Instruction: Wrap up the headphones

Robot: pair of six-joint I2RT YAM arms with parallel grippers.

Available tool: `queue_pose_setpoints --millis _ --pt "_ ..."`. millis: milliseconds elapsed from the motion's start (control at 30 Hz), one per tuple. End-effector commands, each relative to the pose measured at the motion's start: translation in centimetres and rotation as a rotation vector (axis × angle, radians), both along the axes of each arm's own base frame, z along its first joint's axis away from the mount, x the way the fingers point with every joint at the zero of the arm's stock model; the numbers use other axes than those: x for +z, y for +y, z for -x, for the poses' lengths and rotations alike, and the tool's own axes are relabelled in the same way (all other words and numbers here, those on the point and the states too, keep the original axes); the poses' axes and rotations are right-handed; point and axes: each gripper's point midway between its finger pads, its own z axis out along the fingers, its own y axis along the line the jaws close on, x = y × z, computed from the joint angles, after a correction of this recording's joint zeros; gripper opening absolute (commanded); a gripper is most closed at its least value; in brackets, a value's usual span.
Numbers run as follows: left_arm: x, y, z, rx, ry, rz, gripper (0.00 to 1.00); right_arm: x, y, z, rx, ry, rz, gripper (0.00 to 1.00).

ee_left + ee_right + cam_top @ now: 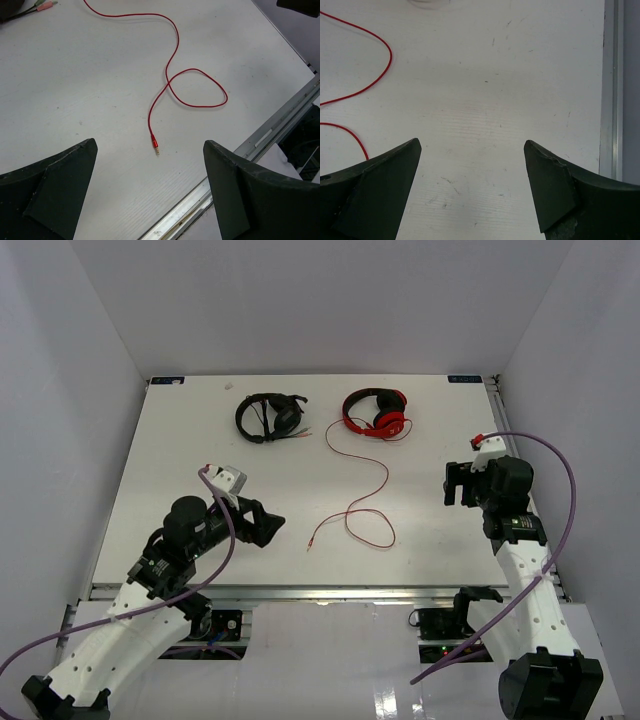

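Observation:
The red headphones [375, 412] lie at the back of the table, right of centre. Their thin red cable [372, 480] snakes toward me, forms a loop [370, 527] and ends in a plug [311, 544]. My left gripper [268, 525] is open and empty, just left of the plug. In the left wrist view the plug [155, 145] lies on the table ahead of the open left gripper [150, 150]. My right gripper [453, 484] is open and empty, right of the cable. The right wrist view shows the cable [382, 75] to the left of the right gripper [472, 145].
Black headphones [270, 417] with a coiled cable lie left of the red ones; their pink and green plugs [42, 6] show in the left wrist view. The table's metal front rail [240, 160] and right edge [612, 100] are close by. White walls enclose the table.

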Motion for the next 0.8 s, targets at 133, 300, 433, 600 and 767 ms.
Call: queue_pose_setpoints --millis 133,300,433,600,767 --pt "-0.5 -0.6 -0.4 -0.013 0.056 -0.004 0.98 1.4 4.0 -0.1 0.338 -0.085 0.035 0.9" --pt "-1.4 -1.2 -0.8 -0.023 0.098 -0.017 0.98 -0.2 4.2 0.4 0.349 -0.093 0.032 0.9" --pt "-0.5 -1.9 -2.2 -0.016 0.06 0.01 0.98 -0.6 4.5 0.7 0.354 -0.116 0.023 0.9" --pt "0.4 -6.2 -7.3 -0.047 0.189 -0.009 0.97 -0.6 4.9 1.2 0.387 -0.117 0.021 0.9" --pt "-1.9 -13.2 -17.8 -0.058 0.383 -0.074 0.91 -1.1 5.2 2.0 0.466 -0.128 0.058 0.9"
